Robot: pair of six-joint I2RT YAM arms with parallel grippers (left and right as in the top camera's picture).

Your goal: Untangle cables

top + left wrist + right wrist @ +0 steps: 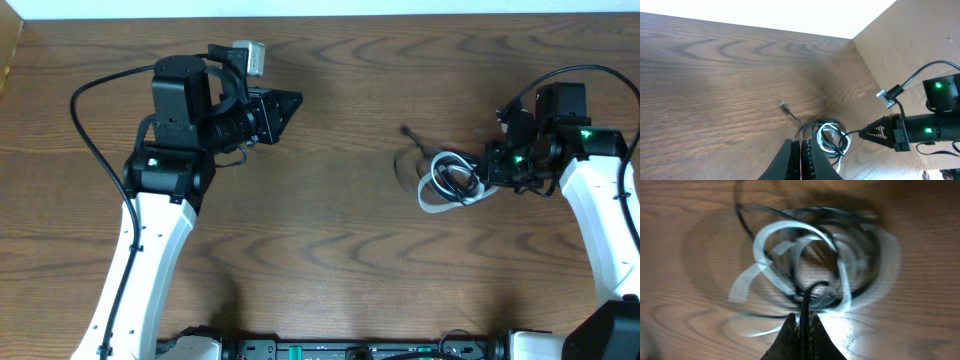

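Note:
The cables point(447, 178) hang in the air as a tangled coil of thin black and whitish cords right of the table's middle, with one black plug end point(405, 130) sticking out to the upper left. My right gripper point(490, 172) is shut on a black cord at the coil's right edge; in the right wrist view the cord point(803, 300) runs between the closed fingers point(803, 325) into the blurred coil point(810, 265). My left gripper point(290, 105) is shut and empty, far left of the coil; its fingers point(801, 155) point at the cables point(827, 137).
The wooden table point(320, 260) carries nothing. A light wall or board point(910, 45) stands at the table's right edge in the left wrist view. The right arm point(920, 127) with green lights shows there.

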